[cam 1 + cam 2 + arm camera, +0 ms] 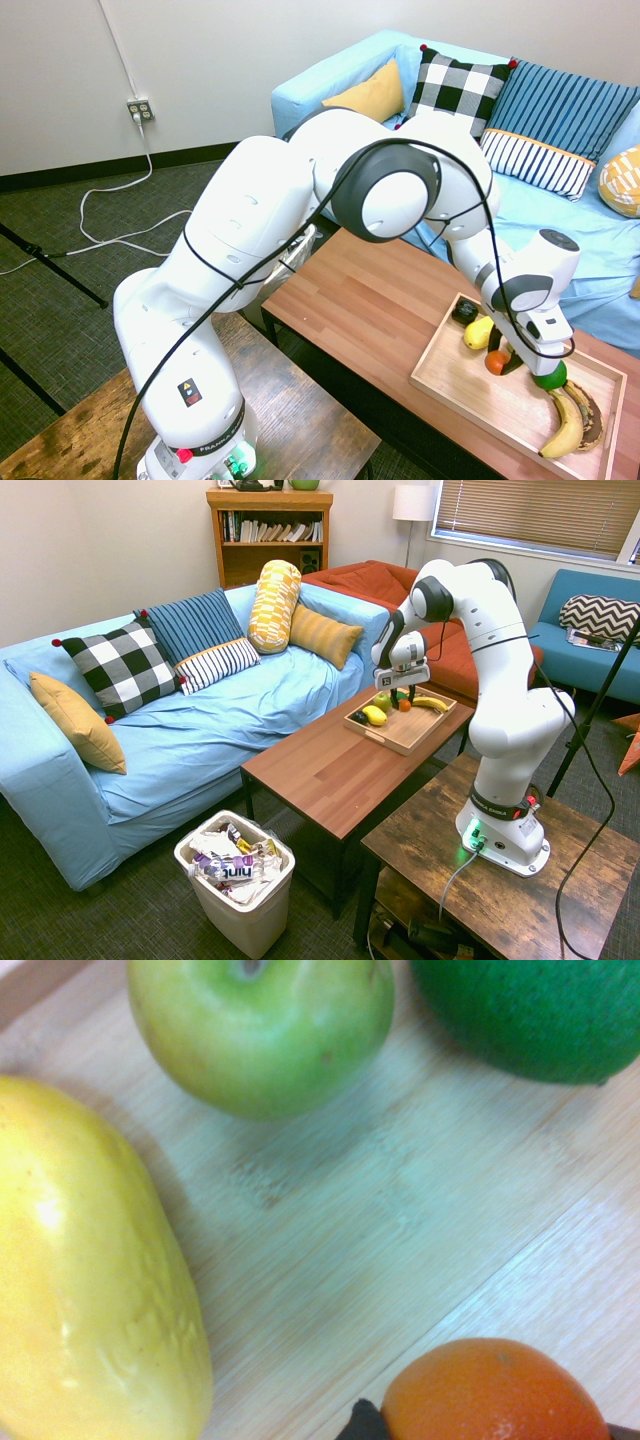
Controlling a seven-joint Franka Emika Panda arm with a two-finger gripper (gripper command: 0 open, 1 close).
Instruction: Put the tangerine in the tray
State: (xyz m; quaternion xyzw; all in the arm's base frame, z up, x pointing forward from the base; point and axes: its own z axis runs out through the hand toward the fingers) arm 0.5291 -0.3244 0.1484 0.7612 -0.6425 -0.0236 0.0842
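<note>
We are looking at the white arm reaching down over the tray (455,385), which is sitting at the far end of the reddish-brown table (370,300) in front of the light blue sofa (200,730). The tool (503,362) is hanging low inside the tray, and the tangerine (497,364) is showing between its dark fingers, so we are reading the tool as closed on the fruit. In the wrist view the tangerine (495,1392) is rising from the bottom edge with dark slivers on either side of it, low over the pale wood floor of the tray (400,1210). We cannot tell whether the fruit is touching the wood or hanging slightly clear of it.

In the first exterior view, the yellow lemon (479,333) is lying just beside the tangerine at about 10 o'clock from it, and a dark fruit, seemingly the lime (463,312), is sitting beyond the lemon toward the tray's corner. A dark green fruit (548,377) is peeking out at about 3 o'clock from the tangerine, partly hidden by the arm's wrist. A spotted banana (566,425) is curving along the tray's edge at about 5 o'clock.

In the second exterior view, a white waste bin (240,890) with wrappers in it is standing on the carpet, well apart from the tray.
</note>
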